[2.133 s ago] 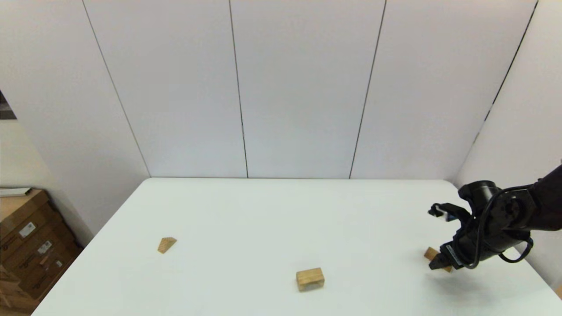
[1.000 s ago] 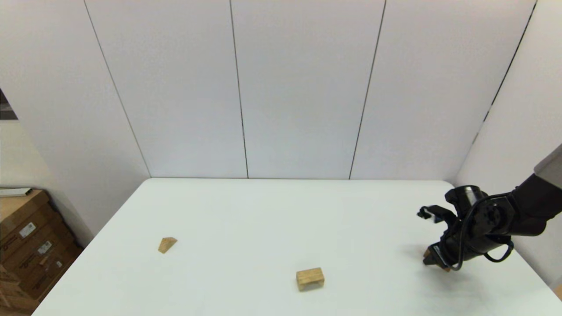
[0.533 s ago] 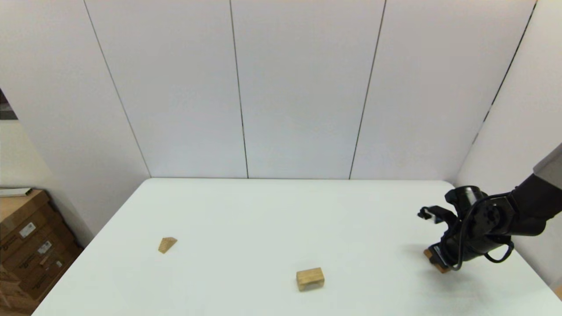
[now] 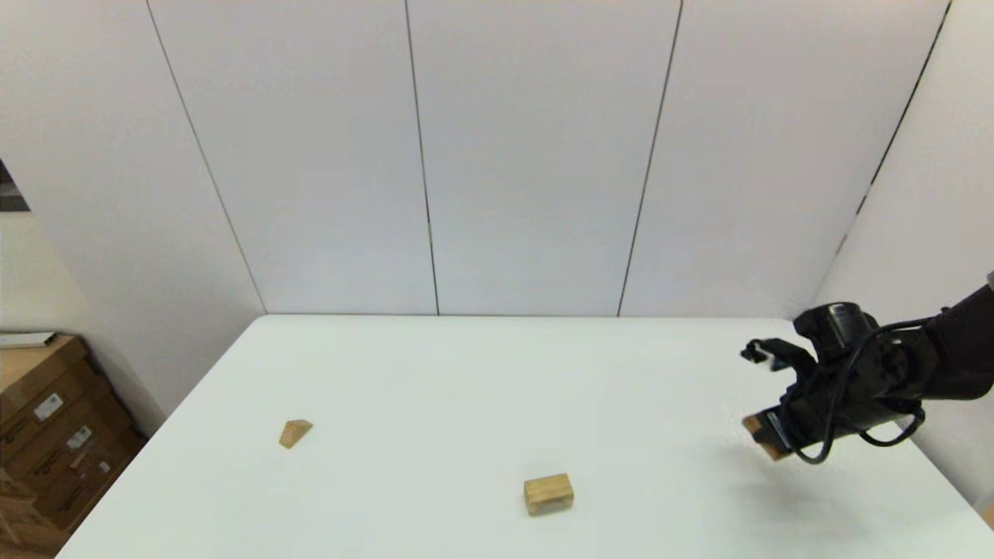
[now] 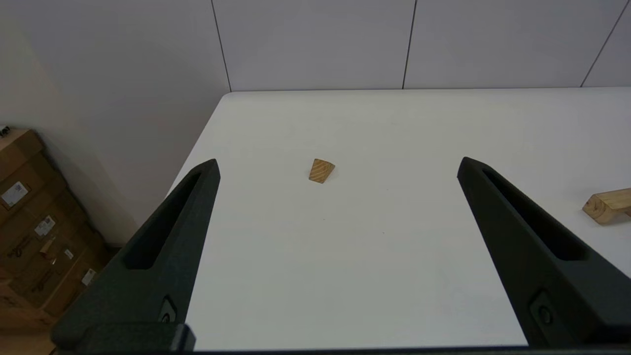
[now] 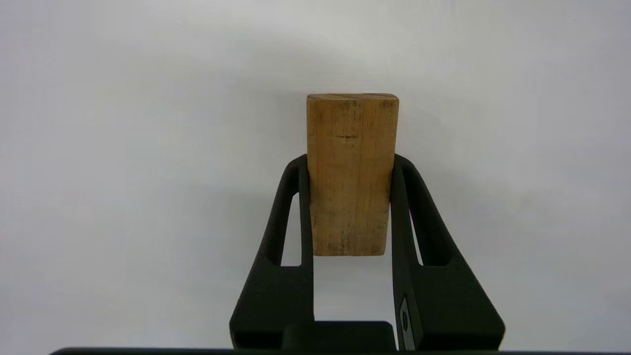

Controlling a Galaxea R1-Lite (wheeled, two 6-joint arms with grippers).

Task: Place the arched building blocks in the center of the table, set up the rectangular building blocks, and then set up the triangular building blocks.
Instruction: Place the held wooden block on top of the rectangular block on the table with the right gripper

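My right gripper [image 4: 767, 439] hangs over the right side of the table [image 4: 466, 388], shut on the rectangular building block [image 4: 756, 432], which is lifted off the surface. In the right wrist view the plain wooden brick [image 6: 352, 148] sits squeezed between both fingers [image 6: 296, 207] and sticks out past their tips. The arched building block [image 4: 548, 494] rests at the front centre, and the left wrist view shows it [image 5: 608, 204] at the edge. The triangular building block [image 4: 294, 432] lies on the left of the table. My left gripper [image 5: 338, 161] is open, with the wedge [image 5: 321, 170] far beyond it.
Cardboard boxes [image 4: 46, 435] stand on the floor off the table's left side. White wall panels close the back and the right. The table's right edge runs close under my right arm.
My right gripper dropped onto the rectangular block at the right, closed on it, and has now raised it off the table. The other two blocks have stayed put.
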